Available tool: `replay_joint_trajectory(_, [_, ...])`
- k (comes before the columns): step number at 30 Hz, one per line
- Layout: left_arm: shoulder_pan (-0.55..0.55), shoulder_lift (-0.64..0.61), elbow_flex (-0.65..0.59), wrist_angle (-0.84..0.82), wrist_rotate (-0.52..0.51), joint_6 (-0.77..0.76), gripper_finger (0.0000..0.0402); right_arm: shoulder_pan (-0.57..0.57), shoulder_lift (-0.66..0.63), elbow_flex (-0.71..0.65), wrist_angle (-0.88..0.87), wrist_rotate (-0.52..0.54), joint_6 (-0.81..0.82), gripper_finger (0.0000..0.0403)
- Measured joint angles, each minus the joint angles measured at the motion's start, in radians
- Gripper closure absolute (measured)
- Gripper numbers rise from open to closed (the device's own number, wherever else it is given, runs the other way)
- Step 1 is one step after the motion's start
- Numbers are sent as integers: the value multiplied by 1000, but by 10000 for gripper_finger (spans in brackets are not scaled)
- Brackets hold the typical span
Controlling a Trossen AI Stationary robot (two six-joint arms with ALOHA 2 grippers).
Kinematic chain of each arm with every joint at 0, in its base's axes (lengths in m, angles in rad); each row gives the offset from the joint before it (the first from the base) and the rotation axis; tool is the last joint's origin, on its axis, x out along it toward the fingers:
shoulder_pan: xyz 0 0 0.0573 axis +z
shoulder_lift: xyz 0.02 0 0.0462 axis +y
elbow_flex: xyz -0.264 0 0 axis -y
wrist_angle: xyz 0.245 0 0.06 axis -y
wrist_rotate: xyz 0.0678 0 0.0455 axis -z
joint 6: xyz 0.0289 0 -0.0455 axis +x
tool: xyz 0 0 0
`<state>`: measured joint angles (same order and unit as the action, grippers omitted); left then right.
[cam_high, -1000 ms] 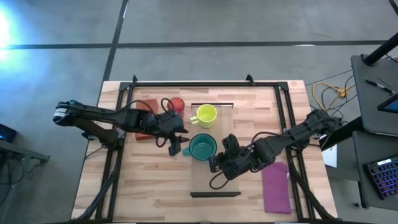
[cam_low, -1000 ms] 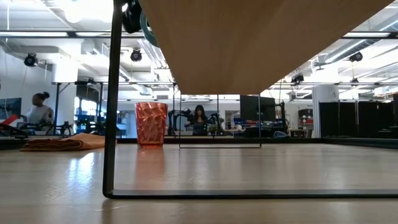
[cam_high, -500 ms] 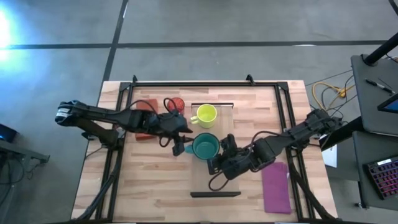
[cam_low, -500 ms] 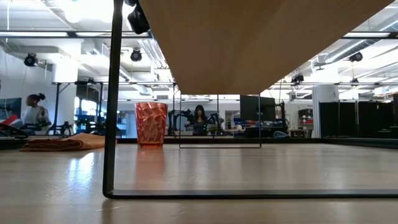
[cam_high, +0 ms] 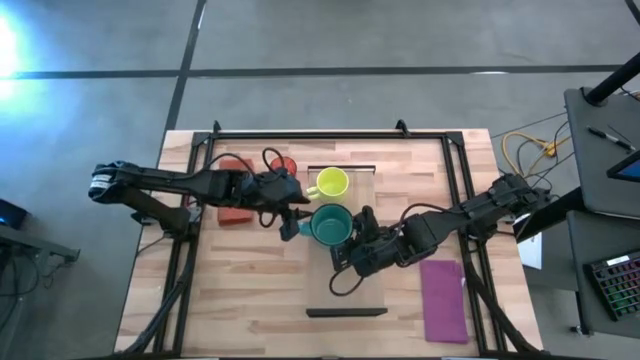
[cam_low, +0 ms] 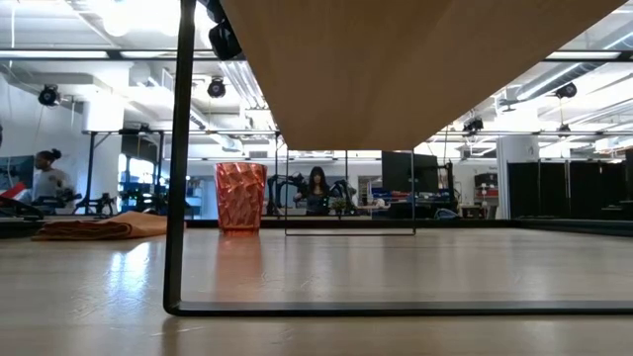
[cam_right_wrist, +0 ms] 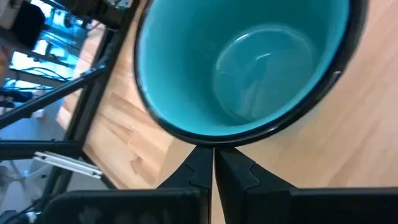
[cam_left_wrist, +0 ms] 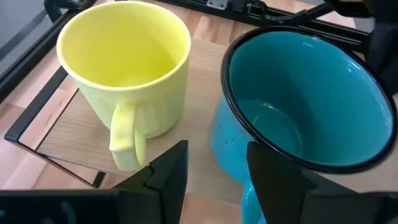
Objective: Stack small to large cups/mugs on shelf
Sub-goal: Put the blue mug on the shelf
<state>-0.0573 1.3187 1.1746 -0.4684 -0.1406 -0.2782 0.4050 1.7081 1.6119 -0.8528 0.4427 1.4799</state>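
Against the frame one second earlier, teal mug (cam_high: 327, 227) found shifted nearer the yellow-green mug (cam_high: 331, 184) on the shelf (cam_high: 345, 290); right gripper (cam_high: 356, 233) shut and pushing against its outside just under the rim, left gripper (cam_high: 289, 226) moved in just beside it with fingers (cam_left_wrist: 171, 171) apart, suggesting a repositioning for order of size. Counted: one teal mug, one yellow-green mug, one red tumbler (cam_high: 284, 166) off the shelf on the bench (cam_high: 240, 290) beside the yellow-green mug; small cups not located.
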Motion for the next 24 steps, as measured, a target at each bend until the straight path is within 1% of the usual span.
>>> replay_joint_trajectory(6, [6, 9, -1, -22, -8, 12, 249, -6, 0, 0, -19, 3, 0, 394])
replay_joint_trajectory(10, [6, 6, -1, -45, -51, 51, 249, -5, 0, 0, -17, 2, -11, 394])
replay_joint_trajectory(14, [12, -14, 6, -59, -70, 57, 249, -5, 0, 0, -9, -1, -19, 394])
replay_joint_trajectory(16, [17, -30, 15, -85, -87, 63, 249, -5, 0, 0, -3, -2, -28, 394])
replay_joint_trajectory(20, [39, -81, 17, -176, -175, 86, 249, -4, -4, 0, 1, -4, -42, 389])
replay_joint_trajectory(24, [98, -163, 0, -231, -194, 70, 249, 3, -19, 0, 2, 2, -61, 362])
